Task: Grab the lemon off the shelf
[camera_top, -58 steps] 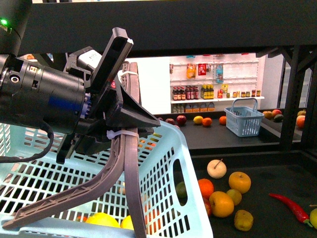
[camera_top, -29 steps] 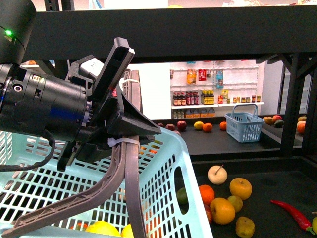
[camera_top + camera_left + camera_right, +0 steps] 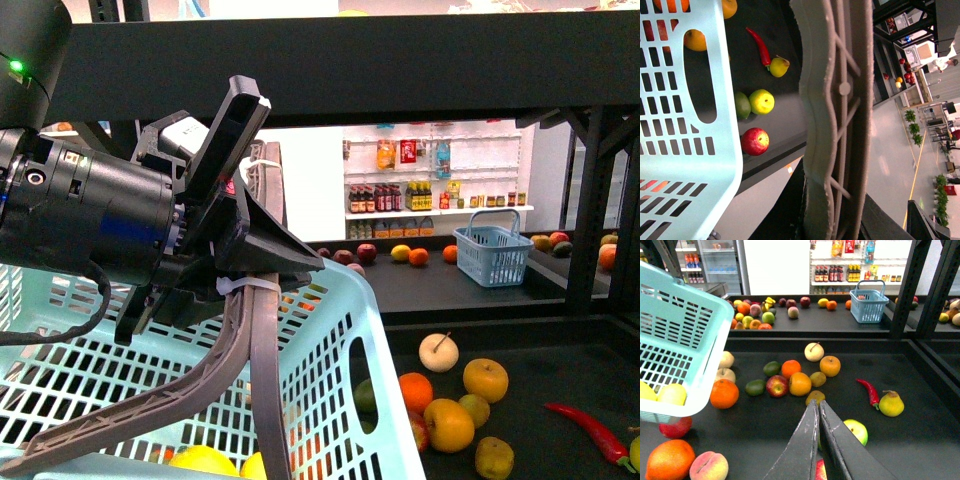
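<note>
Black arm [image 3: 90,215], grey ribbed tool [image 3: 200,390]

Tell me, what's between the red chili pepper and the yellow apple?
In the right wrist view, bare black shelf lies between the red chili pepper and the yellow apple. Nothing sits there.

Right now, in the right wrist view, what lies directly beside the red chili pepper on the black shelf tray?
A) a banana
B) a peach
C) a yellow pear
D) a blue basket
C: the red chili pepper lies on the shelf right next to a yellow pear, with nothing between them.
</note>
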Robot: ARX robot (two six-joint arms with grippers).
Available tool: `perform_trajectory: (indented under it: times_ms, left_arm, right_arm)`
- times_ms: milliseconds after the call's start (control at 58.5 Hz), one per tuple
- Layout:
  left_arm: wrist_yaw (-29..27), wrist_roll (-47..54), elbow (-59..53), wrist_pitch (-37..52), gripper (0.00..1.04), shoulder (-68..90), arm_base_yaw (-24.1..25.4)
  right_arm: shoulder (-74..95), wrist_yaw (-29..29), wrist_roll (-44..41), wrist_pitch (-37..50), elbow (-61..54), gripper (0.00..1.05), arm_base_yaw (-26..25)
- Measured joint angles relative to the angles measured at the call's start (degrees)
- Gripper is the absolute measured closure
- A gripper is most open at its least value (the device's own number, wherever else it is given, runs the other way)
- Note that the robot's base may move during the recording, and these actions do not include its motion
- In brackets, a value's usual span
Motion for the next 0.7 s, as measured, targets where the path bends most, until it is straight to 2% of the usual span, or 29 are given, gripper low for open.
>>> perform_trajectory:
  times_ms: [291,393,445,564,701]
  left_arm:
    - [0.02,-0.02,0.0,0.0,0.93,0.0,0.0]
    - [-0.02,0.0,0.0,0.0,0.93,0.0,0.02]
    - [-0.02,-0.02,0.0,0.0,0.93,0.0,0.0]
    - [-0.02,-0.02,0.0,0.0,0.93,0.0,0.0]
    - [-0.02,-0.02,0.0,0.0,0.93,0.0,0.0]
  right_arm:
    - [-1.31,0.07,-0.07,0.07,-1.07,0.96,0.0]
    - [-1.31,0.04,-0.04,0.07,-1.07,0.78,0.0]
    - [-1.31,0.04,-0.04,0.07,-1.09,0.72,0.0]
    - [-1.31,0.04,-0.04,0.07,-1.07,0.46,0.02]
    - [-1.31,0.04,-0.04,0.07,-1.07,0.25,0.02]
